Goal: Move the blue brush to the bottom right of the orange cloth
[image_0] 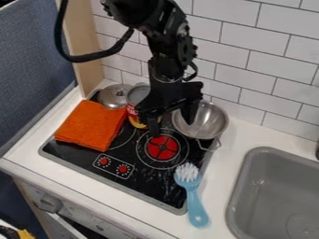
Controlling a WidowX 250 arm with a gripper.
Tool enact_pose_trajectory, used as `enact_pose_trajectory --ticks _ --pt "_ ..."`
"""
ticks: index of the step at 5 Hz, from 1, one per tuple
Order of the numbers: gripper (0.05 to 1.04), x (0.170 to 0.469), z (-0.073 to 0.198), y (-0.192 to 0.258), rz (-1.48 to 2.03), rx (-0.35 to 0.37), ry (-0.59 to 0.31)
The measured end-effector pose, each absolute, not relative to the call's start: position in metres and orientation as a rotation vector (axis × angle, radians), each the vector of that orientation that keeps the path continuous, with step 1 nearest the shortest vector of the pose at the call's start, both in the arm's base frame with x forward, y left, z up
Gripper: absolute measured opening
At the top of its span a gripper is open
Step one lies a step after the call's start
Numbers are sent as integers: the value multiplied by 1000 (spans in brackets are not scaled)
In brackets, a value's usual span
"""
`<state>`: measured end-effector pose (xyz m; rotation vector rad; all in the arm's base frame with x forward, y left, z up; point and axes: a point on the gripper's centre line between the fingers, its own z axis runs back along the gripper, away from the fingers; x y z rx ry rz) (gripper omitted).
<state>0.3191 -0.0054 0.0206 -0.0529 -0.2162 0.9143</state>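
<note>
While the end effector (171, 125) hung above the stovetop (149, 183), fingers apart, one blue brush (192, 189) lay nearer the camera and slightly right. Long axis: roughly front to back; bristles (187, 172) toward the red burner (163, 147), handle (197, 212) pointing away, onto the desk (240, 135).

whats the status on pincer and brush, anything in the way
Pincer open, holding nothing, over the stove. Blue brush across stove's right edge. Can and metal bowl behind, likely off the route to orange cloth.
</note>
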Motion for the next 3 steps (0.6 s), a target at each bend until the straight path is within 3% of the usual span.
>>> enact_pose_trajectory --ticks 2,3 --pt "1001 280 7 -45 740 -71 -233" --pt "1001 274 -14 -55 683 -102 -169"
